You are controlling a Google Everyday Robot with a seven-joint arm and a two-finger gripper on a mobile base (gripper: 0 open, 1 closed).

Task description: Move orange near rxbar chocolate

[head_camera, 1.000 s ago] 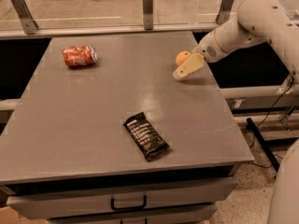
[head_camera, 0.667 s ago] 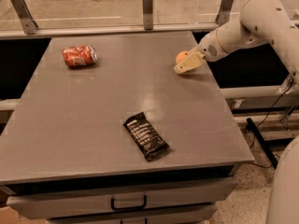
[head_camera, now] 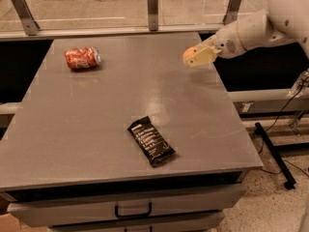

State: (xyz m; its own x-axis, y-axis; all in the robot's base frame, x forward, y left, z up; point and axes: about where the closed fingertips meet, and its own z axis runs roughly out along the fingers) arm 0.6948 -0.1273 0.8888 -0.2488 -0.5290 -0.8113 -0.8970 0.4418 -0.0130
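The orange [head_camera: 187, 54] is at the table's far right edge, mostly covered by my gripper [head_camera: 198, 57]. Only its left side shows past the cream fingers [head_camera: 203, 56]. The gripper reaches in from the right on the white arm and is shut on the orange, holding it just above the grey table [head_camera: 96, 110]. The rxbar chocolate [head_camera: 150, 140], a flat black wrapper with white lettering, lies diagonally near the table's front centre, well apart from the orange.
A crushed red soda can [head_camera: 82, 58] lies on its side at the far left of the table. A metal rail with posts [head_camera: 153, 6] runs along the back edge. A drawer handle [head_camera: 132, 210] is below the front edge. Cables [head_camera: 275, 151] lie on the floor at right.
The gripper with the orange has risen slightly and shifted a little toward the back edge. The bar and the can have not moved.
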